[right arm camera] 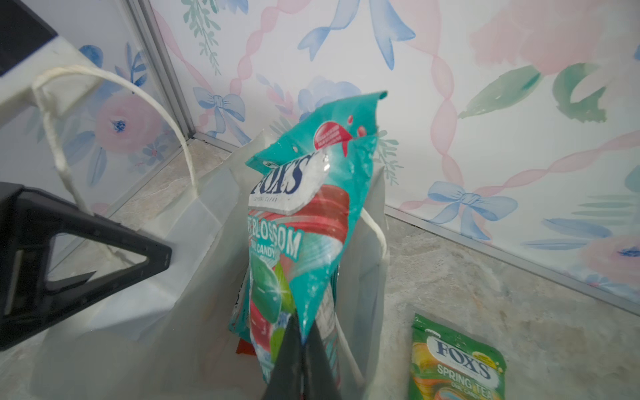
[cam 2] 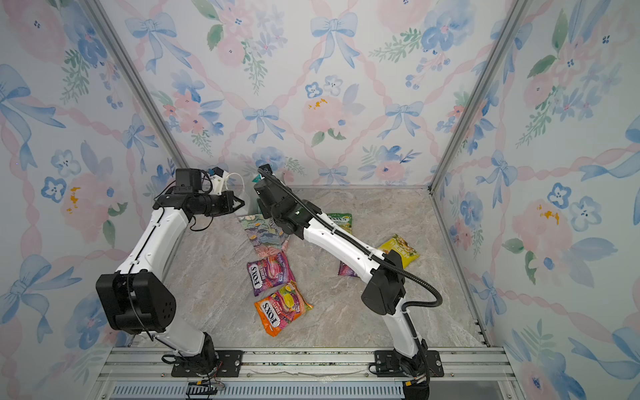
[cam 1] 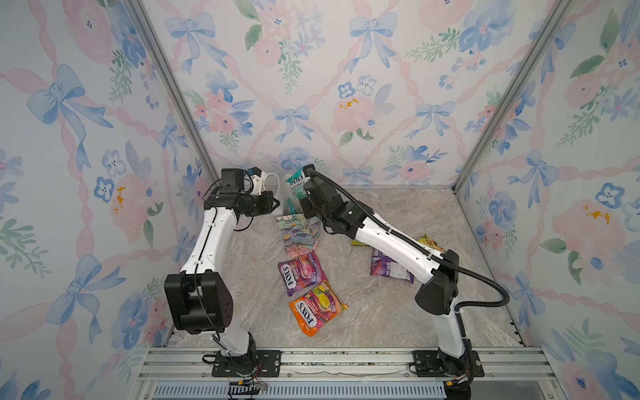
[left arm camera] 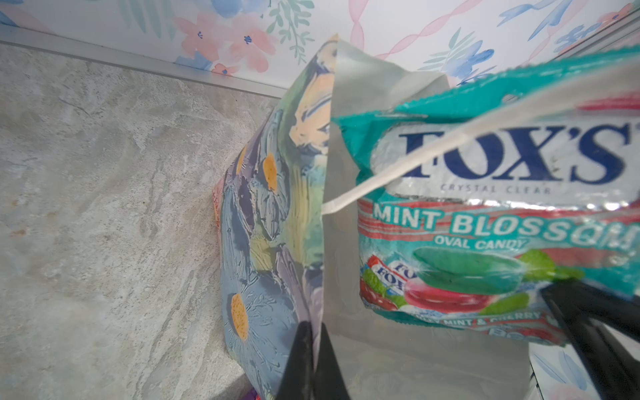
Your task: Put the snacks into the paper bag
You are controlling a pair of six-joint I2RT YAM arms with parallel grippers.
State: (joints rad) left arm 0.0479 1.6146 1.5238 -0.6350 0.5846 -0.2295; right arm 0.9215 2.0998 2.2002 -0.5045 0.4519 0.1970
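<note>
The paper bag (cam 1: 298, 231) (cam 2: 264, 232) stands at the back middle, painted floral outside (left arm camera: 270, 221) and white inside (right arm camera: 207, 242). My left gripper (cam 1: 276, 202) (left arm camera: 313, 332) is shut on the bag's left wall at the rim. My right gripper (right arm camera: 303, 343) is shut on the lower edge of a teal FOX'S mint packet (cam 1: 297, 183) (left arm camera: 485, 225) (right arm camera: 311, 207), which stands upright in the bag's mouth with its top above the rim. A red packet (right arm camera: 243, 346) shows deeper inside. Other snacks lie on the table: purple (cam 1: 301, 273), orange (cam 1: 317, 306), green (cam 2: 341, 221) (right arm camera: 457, 363) and yellow (cam 2: 398, 249).
Another purple packet (cam 1: 388, 266) lies partly under my right forearm. One white cord handle (right arm camera: 114, 79) loops over my left wrist's white mount. The floral back wall (cam 1: 346, 104) stands just behind the bag. The marble tabletop (cam 1: 398, 311) stretches out toward the front rail.
</note>
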